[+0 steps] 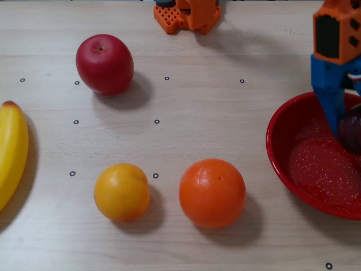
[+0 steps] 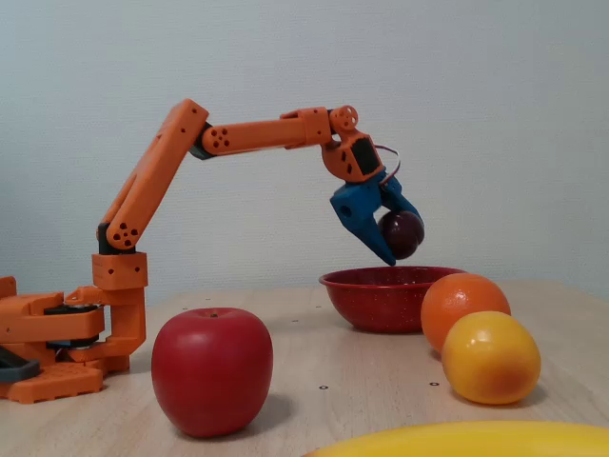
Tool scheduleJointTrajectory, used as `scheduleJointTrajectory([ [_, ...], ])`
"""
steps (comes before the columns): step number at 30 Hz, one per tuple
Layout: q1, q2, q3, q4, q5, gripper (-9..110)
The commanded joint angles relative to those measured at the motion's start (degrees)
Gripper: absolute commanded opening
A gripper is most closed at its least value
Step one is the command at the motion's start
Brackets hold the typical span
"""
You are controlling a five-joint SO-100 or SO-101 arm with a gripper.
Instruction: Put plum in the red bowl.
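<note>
The plum is a small glossy dark maroon fruit held between the blue fingers of my gripper. It hangs a little above the red bowl. In the overhead view the gripper reaches over the bowl's upper part at the right edge. There the plum shows partly, cut by the frame edge. The bowl's inside is red with fine white speckles and holds nothing else that I can see.
A red apple, a banana, a yellow-orange fruit and an orange lie on the wooden table. The arm's orange base stands at the far edge.
</note>
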Motion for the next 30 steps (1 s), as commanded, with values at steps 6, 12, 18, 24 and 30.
scheduleJointTrajectory([
  [6,-0.4,-4.1,-14.5,4.6,-2.5,0],
  [12,-0.8,-8.1,-18.3,6.8,-3.0,0],
  [18,-0.5,-11.4,-20.4,8.0,-4.0,0],
  [24,-0.4,-12.5,-20.0,10.1,-5.3,8],
  [30,-0.7,-12.3,-19.9,12.7,-4.9,32],
])
